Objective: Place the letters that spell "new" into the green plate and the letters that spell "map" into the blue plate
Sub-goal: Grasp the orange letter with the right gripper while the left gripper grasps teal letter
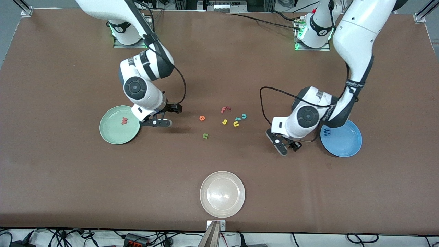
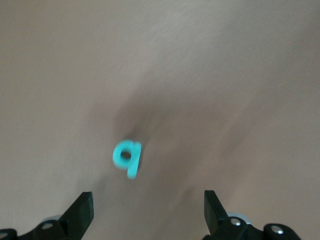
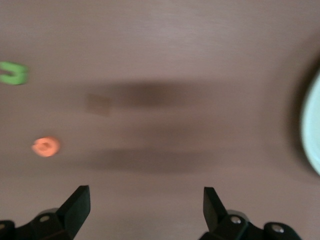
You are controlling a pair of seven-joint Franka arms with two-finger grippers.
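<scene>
The green plate (image 1: pixel 115 135) lies toward the right arm's end of the table, with the red-pink "w" (image 1: pixel 124 120) in it. My right gripper (image 1: pixel 166 116) hangs open and empty beside that plate (image 3: pixel 312 135). In the right wrist view its jaws (image 3: pixel 146 205) stand wide, with the orange "e" (image 3: pixel 46 146) and green "n" (image 3: pixel 14 73) ahead of them. The blue plate (image 1: pixel 344 142) holds the blue "m" (image 1: pixel 326 131). My left gripper (image 1: pixel 287 145) is open beside it. In the left wrist view the teal "a" (image 2: pixel 127 157) lies ahead of its jaws (image 2: pixel 149 210).
Loose letters lie mid-table: orange "e" (image 1: pixel 202 118), green "n" (image 1: pixel 205 136), red "f" (image 1: pixel 225 109), yellow "s" (image 1: pixel 224 121), teal "c" (image 1: pixel 244 116), teal "a" (image 1: pixel 237 119) and a yellow curved letter (image 1: pixel 236 124). A cream-white plate (image 1: pixel 222 194) sits nearest the front camera.
</scene>
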